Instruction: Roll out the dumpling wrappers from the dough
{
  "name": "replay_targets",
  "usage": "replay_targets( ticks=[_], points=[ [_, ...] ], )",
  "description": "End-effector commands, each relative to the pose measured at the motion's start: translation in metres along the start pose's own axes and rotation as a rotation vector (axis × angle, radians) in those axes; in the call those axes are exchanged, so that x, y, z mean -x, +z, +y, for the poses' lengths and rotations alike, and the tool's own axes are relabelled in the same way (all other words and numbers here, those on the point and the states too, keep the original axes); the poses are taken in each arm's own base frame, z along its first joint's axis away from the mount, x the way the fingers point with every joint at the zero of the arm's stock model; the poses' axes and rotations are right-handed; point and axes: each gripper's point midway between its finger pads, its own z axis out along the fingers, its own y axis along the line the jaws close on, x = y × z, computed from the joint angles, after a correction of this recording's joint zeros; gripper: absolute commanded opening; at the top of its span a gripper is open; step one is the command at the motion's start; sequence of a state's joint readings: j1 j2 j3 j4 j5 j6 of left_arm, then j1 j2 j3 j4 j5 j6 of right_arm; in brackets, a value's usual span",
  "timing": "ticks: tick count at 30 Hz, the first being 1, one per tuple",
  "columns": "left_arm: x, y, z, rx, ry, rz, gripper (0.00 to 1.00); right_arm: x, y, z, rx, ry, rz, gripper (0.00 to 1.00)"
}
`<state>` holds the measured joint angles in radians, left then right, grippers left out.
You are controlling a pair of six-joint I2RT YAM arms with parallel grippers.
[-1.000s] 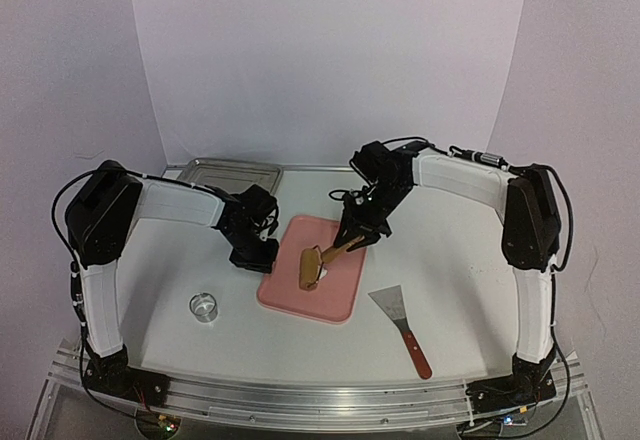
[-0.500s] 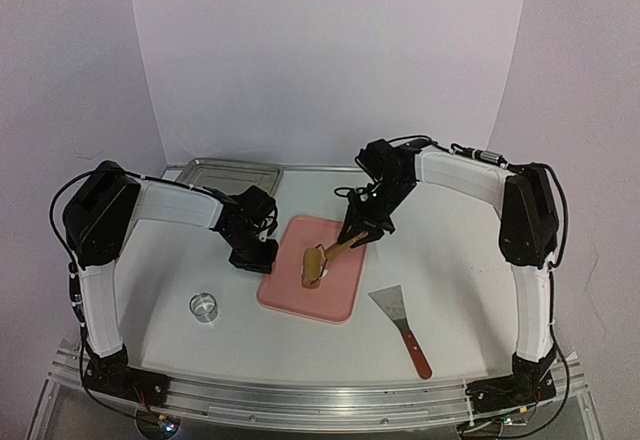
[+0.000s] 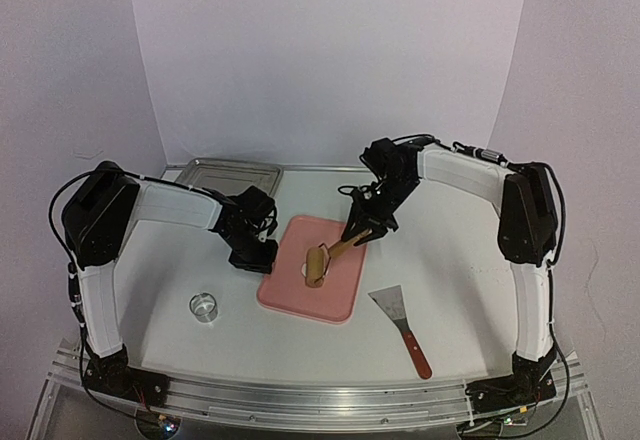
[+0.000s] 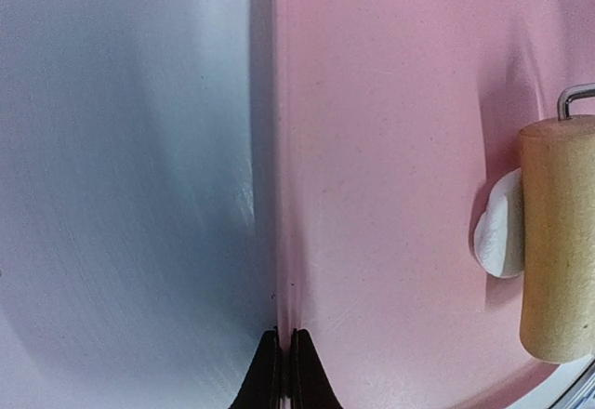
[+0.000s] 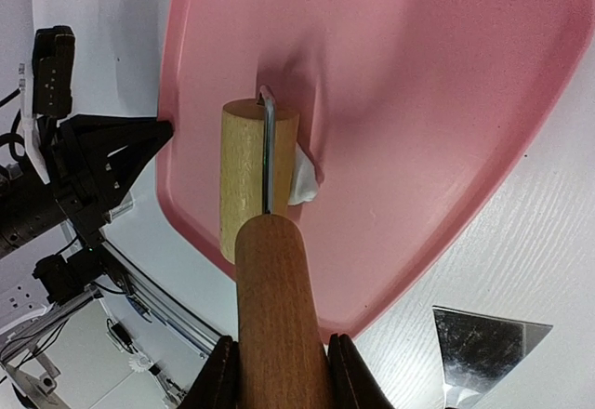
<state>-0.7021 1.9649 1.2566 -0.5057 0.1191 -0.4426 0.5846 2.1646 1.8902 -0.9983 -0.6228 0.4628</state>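
Two robot arms work over a pink tray (image 3: 333, 302) at the middle of the white tabletop (image 3: 460, 260). The right pincer (image 3: 362, 232) is clamped around the wooden handle of a small rolling pin (image 3: 318, 263), its two fingers pressed against either side of the handle in the right wrist view. The pin's pale drum (image 5: 245, 178) lies on the tray floor, tilted handle running up and back toward the right arm. A white dough wrapper (image 4: 499, 229) sits on the tray partly under the drum, a rounded edge of it poking out from one side; how much lies beneath cannot be told. The left pincer (image 4: 285, 361) is closed down to a sliver on the tray's left rim, its dark fingertips almost touching with the thin edge between them. A metal baking tray (image 3: 232, 173) rests at the back left of the tabletop, a small metal ring cutter (image 3: 204, 306) stands near the front left, and a red-handled scraper (image 3: 401, 323) lies just to the right of the pink tray.
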Motion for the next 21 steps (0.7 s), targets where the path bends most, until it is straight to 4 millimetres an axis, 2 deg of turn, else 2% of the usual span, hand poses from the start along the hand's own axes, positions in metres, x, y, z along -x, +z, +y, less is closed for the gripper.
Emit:
replay_targets(
  ticks=[1, 9, 13, 17, 19, 21],
  points=[
    [-0.027, -0.002, 0.007, 0.027, 0.059, 0.084, 0.00, -0.015, 0.037, -0.086, -0.361, 0.108, 0.073, 0.00],
    [-0.039, -0.002, 0.015, 0.047, 0.113, 0.113, 0.00, 0.013, -0.005, -0.094, -0.362, 0.084, -0.016, 0.00],
    [-0.040, -0.003, 0.014, 0.043, 0.122, 0.114, 0.00, 0.007, 0.010, -0.092, -0.363, 0.067, 0.025, 0.00],
    [-0.036, -0.001, 0.011, 0.033, 0.123, 0.110, 0.00, -0.005, 0.039, -0.080, -0.373, 0.038, 0.071, 0.00],
    [-0.035, -0.001, 0.010, 0.030, 0.124, 0.110, 0.00, -0.004, 0.041, -0.080, -0.377, 0.043, 0.064, 0.00],
    [-0.035, -0.001, 0.010, 0.031, 0.126, 0.108, 0.00, 0.002, 0.031, -0.081, -0.390, 0.046, 0.033, 0.00]
  ],
)
